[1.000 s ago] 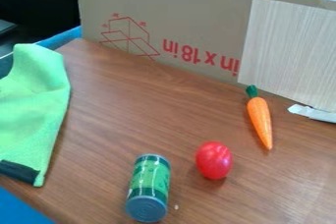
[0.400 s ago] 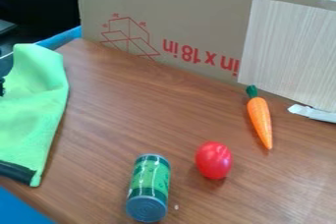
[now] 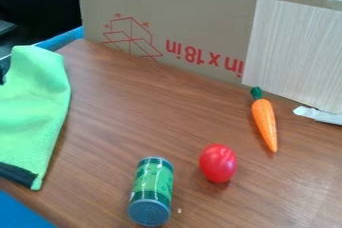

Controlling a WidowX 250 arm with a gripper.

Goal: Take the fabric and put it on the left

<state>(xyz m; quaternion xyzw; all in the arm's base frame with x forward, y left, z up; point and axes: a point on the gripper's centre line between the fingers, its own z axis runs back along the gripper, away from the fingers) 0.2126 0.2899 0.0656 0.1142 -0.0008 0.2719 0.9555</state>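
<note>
Table (image 3: 147,117): brown woodgrain
Cardboard (image 3: 194,14): upright behind table
Fabric (image 3: 33,107): green — table's left side, at view's left edge
Can (image 3: 152,187): front, green
Carrot (image 3: 265,124): right
Red toy (image 3: 218,163): between can and carrot
Gripper (image 3: 3,74): black bit beside fabric, left edge — can't tell if apart, together or clamped

One fabric (image 3: 33,112), one can (image 3: 152,187), one red rounded object (image 3: 218,163), one carrot (image 3: 265,123) and one white scrap (image 3: 322,116) are showing, each kind numbering a single piece. One desk (image 3: 133,117) is carrying things, and one cardboard panel (image 3: 200,12) and one pale striped sheet (image 3: 294,47) are appearing too, again one of each
</note>
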